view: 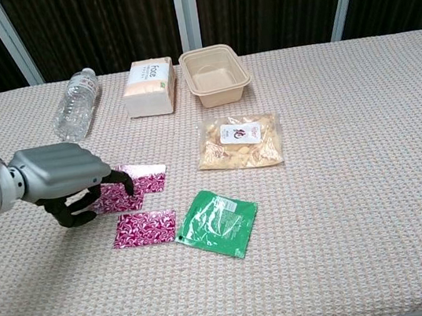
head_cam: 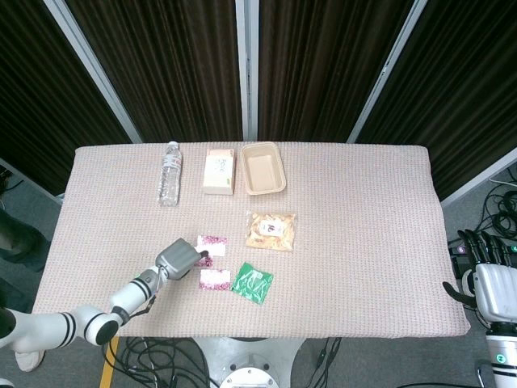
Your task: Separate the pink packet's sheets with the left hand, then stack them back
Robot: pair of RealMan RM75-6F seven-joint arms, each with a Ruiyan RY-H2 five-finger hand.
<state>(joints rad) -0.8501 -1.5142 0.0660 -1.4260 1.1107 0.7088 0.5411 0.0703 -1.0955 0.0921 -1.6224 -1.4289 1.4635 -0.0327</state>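
Note:
Three pink patterned sheets lie left of the table's middle. One sheet [view: 151, 180] lies flat with a silver top edge, also seen as the upper sheet [head_cam: 215, 242] in the head view. A second sheet [view: 145, 227] lies below it, nearer the front edge. My left hand [view: 64, 184] pinches a third sheet [view: 110, 199] and holds it shifted left of the upper one, partly hidden under the fingers. In the head view the left hand [head_cam: 179, 259] sits just left of the sheets. My right hand [head_cam: 489, 279] hangs off the table's right end, fingers apart, holding nothing.
A green packet [view: 217, 223] lies right of the lower sheet. A clear snack bag [view: 240, 142] is further right and back. Along the far side are a water bottle [view: 76, 103] on its side, a tissue pack [view: 151, 86] and a tan tray [view: 221, 93].

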